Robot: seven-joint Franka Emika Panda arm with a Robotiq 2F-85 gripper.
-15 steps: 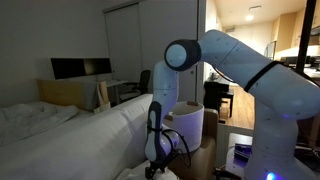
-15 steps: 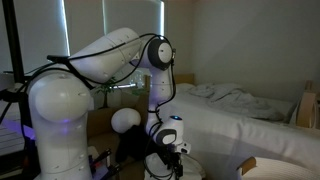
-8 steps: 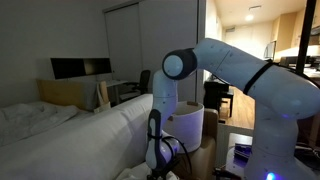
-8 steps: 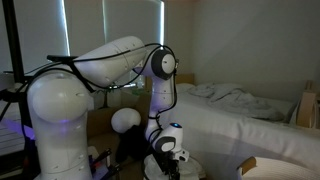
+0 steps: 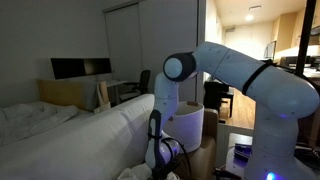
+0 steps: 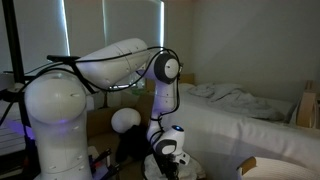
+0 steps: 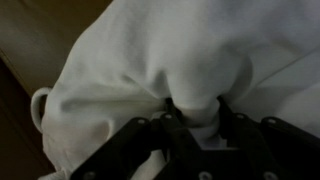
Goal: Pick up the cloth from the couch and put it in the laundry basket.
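The gripper (image 7: 197, 125) pinches a fold of the white cloth (image 7: 140, 60), its jaws drawn narrow around it. In both exterior views the arm (image 5: 240, 70) reaches down low, near the couch (image 5: 90, 130).

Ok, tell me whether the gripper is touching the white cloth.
Touching. The wrist view shows it: the gripper has a fold of the white cloth bunched between its dark fingers, with no gap visible.

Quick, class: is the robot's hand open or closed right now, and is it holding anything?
The hand is partly open and still closing, pinching a fold of the white cloth.
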